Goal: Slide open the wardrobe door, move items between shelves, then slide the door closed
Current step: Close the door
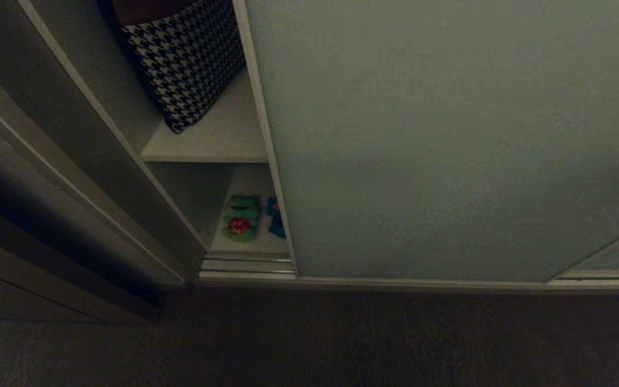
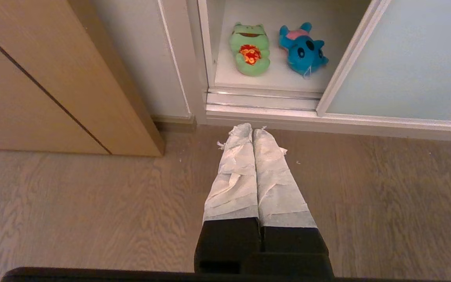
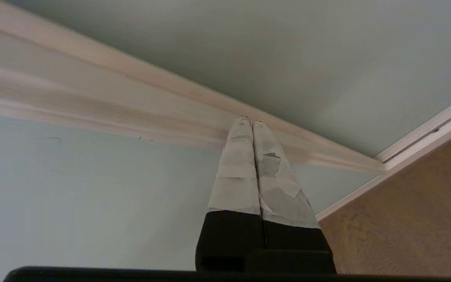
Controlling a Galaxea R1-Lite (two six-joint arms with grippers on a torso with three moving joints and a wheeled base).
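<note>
The sliding door (image 1: 449, 134) is seen partly open, its upright frame edge just ahead of the right gripper (image 3: 251, 121), whose jaws are pressed together, nearer than the left.

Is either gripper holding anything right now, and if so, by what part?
Nothing. The left gripper is shut and empty over the floor; the right gripper is shut and empty at the door frame.
</note>
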